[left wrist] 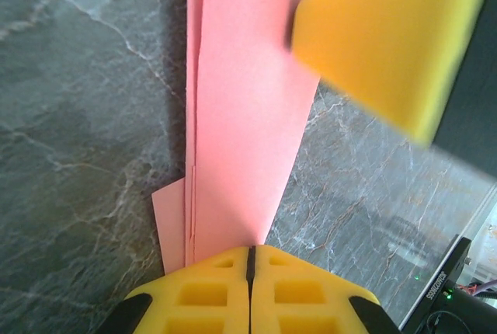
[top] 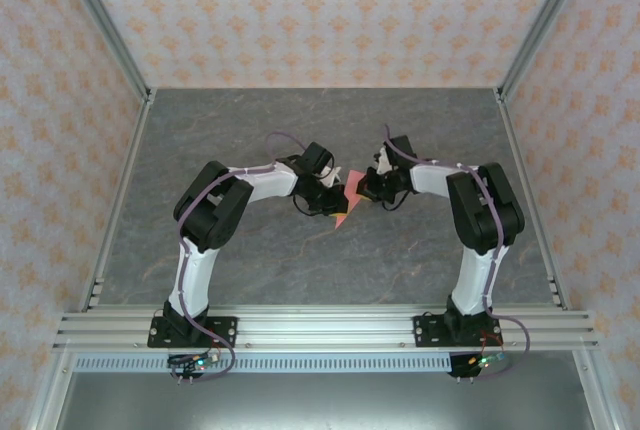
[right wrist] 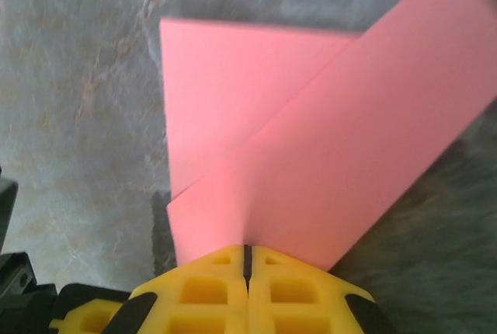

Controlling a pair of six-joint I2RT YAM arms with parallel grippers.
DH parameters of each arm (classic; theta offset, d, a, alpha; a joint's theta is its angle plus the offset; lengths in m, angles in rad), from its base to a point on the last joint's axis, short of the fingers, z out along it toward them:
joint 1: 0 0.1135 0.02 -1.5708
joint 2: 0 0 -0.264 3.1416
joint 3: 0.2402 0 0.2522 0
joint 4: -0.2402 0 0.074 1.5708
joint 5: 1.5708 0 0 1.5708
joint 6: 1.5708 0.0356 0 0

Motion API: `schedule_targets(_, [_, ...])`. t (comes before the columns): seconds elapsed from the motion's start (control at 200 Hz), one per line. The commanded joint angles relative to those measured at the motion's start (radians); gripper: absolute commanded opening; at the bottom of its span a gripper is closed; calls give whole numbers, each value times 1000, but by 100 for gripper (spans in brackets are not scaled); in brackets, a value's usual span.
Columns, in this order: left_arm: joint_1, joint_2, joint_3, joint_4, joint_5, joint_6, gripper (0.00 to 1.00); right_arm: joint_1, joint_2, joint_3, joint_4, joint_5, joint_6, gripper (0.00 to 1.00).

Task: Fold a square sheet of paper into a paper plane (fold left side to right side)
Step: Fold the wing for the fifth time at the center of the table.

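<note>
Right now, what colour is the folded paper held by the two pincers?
The paper is plain salmon pink, clearest in the left wrist view.

You see the paper plane [top: 348, 202] held mid-table [top: 300, 270], the left gripper [top: 326, 196] on its left, the right gripper [top: 368, 188] on its right.

Arms: left arm [top: 188, 275] and right arm [top: 475, 275], white links, black joints
Cables: thin purple cable [top: 285, 137] along each
Tips: yellow gripper fingers [left wrist: 225, 272], square recesses
Mounts: black bases [top: 190, 331]
</note>
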Motion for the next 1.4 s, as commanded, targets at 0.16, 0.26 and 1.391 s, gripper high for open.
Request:
schedule_targets(0.16, [-12, 34, -66, -138, -120, 19, 7, -144, 68, 77, -50, 141, -77, 0])
schedule_targets(0.26, [-12, 30, -68, -139, -119, 17, 7, -157, 82, 91, -53, 125, -79, 0])
schedule_targets(1.391, [-15, -159, -166, -138, -49, 27, 22, -158, 92, 113, -76, 99, -76, 0])
